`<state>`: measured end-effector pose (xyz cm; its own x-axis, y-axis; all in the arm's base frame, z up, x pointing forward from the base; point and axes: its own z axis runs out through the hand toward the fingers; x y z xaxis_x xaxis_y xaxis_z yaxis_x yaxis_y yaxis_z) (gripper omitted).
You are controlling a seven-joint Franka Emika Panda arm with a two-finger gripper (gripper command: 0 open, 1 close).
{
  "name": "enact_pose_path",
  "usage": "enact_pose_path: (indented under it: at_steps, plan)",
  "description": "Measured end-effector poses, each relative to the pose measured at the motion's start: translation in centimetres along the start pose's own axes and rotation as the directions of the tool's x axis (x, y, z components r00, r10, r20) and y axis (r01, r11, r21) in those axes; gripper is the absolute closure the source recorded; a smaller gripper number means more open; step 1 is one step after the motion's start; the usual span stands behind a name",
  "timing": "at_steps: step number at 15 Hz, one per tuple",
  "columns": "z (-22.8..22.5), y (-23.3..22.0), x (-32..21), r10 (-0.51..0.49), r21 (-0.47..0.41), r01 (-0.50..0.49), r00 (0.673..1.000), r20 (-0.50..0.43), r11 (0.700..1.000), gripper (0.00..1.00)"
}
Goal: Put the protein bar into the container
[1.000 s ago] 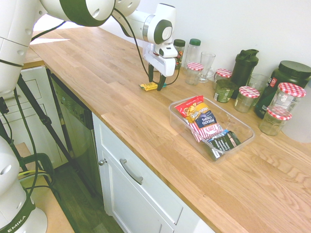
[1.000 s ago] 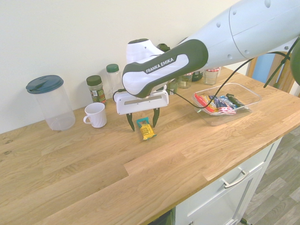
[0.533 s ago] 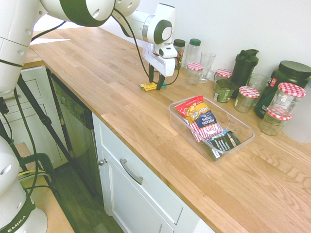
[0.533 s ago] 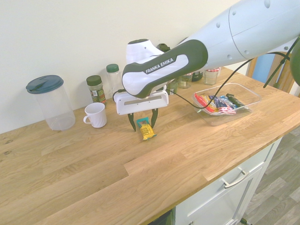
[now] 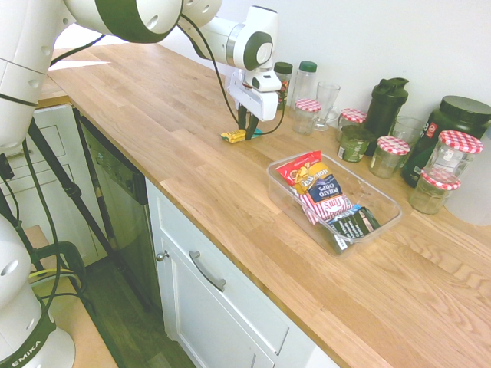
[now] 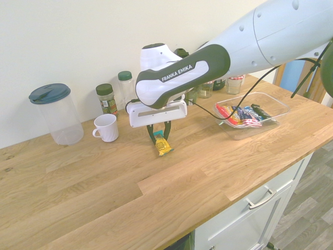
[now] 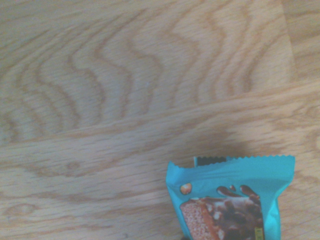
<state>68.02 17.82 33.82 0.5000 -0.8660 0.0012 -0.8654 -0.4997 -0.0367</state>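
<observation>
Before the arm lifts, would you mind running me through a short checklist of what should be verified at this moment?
1. End effector closed around the protein bar: ok, the fingers pinch its teal end.
2. Bar secure in the grip: cannot tell; it lies on the counter, and only one end is held.
3. Room left in the container: ok, the chip bag and dark packet leave bare floor.
4. Path to the container free: ok, open counter lies between.
5. Nearby white mug and spice jars out of the way: ok, they stand apart from the bar.
</observation>
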Motion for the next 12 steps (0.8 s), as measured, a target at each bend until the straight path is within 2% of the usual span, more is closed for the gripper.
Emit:
enact_pose_path:
  at_steps: [3,6,12]
  plan:
    - [-1.5,0.2,0.4,-0.031,0.013,0.031,0.999,-0.012,0.999,1.0]
    - [-6.8,2.3,1.5,-0.056,0.035,0.058,0.997,-0.043,0.998,1.0]
    - [-14.8,15.3,7.6,-0.083,0.031,0.086,0.993,-0.087,0.996,1.0]
